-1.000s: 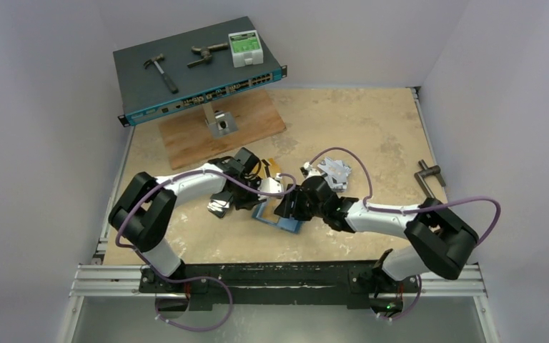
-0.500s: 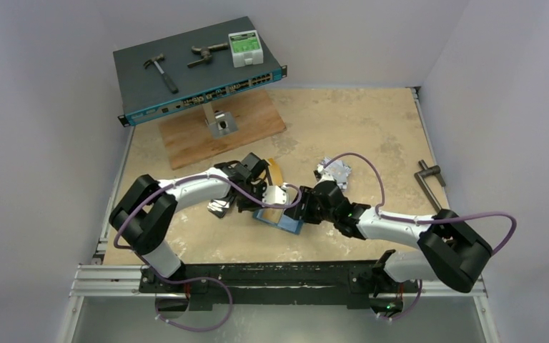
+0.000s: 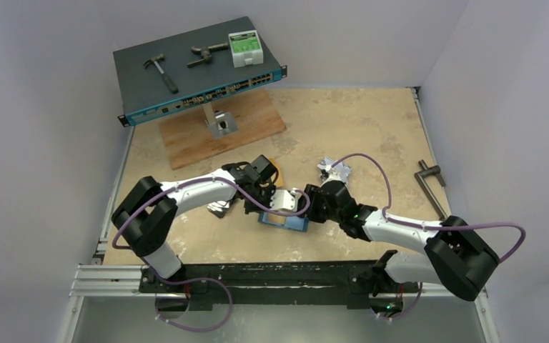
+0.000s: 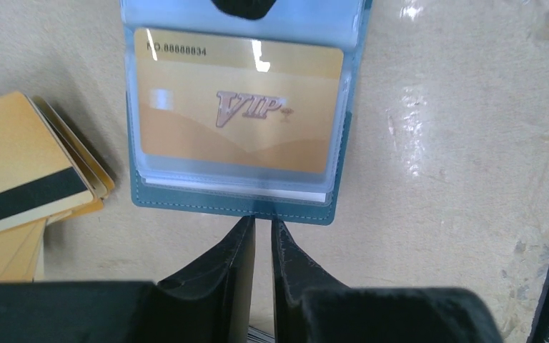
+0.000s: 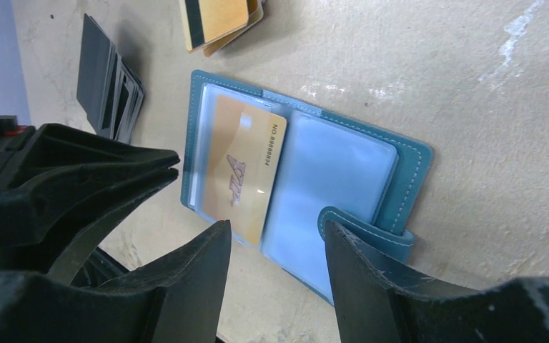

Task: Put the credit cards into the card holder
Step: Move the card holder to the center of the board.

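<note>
The teal card holder (image 4: 236,204) lies open on the beige table, also in the right wrist view (image 5: 407,179) and in the top view (image 3: 286,222). A gold credit card marked VIP (image 4: 236,107) sits in its clear sleeve. My left gripper (image 4: 263,220) is shut to a thin gap with nothing in it, tips at the holder's near edge. My right gripper (image 5: 273,230) is open over the holder's other side, one finger beside the curled strap (image 5: 361,221). More gold cards (image 4: 21,186) lie beside the holder.
A black card stack (image 5: 107,78) stands near the holder. Silver-grey cards (image 3: 334,170) lie behind the right arm. At the back a network switch (image 3: 193,71) on a stand carries a hammer (image 3: 161,70) and a white box (image 3: 245,48). A dark clamp (image 3: 429,177) sits at the table's right edge.
Both grippers have moved at the card holder: the left moved right and nearer, the right arm moved slightly right. The holder has shifted slightly.
</note>
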